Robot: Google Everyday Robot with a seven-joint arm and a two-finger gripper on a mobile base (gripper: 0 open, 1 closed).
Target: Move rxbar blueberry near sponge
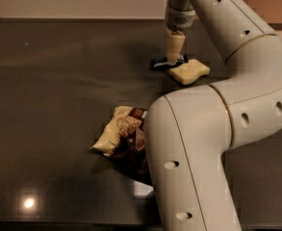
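3 items on dark table [58, 81]: bar [157, 63], sponge [188, 71], bag [121, 134].

Bar: far side of table, right of centre. Lies flat, long axis approx left-right. Dark wrapper, lettering not legible. Its right end is just beside sponge's left edge; touching or a hair apart, can't tell.

Sponge: pale cream block, wavy outline, flat on table, immed. right of bar and a bit nearer camera.

Gripper [172, 61]: points straight down from wrist, tips well above bar. Fingers [173, 46] read as one cream wedge w/ no gap showing, but open, above bar at approx its mid-length. Bar sticks out both sides of tips: longer dark stretch to left, short bit to right toward sponge. Sponge itself not touched by tips, sits just right of them.

Bag: crumpled, cream + brown, near side of table, well apart from bar and sponge. Its right part hidden behind arm.

Arm [237, 105]: big cream links fill right half of view; elbow in foreground, upper link reaches back to wrist above bar.
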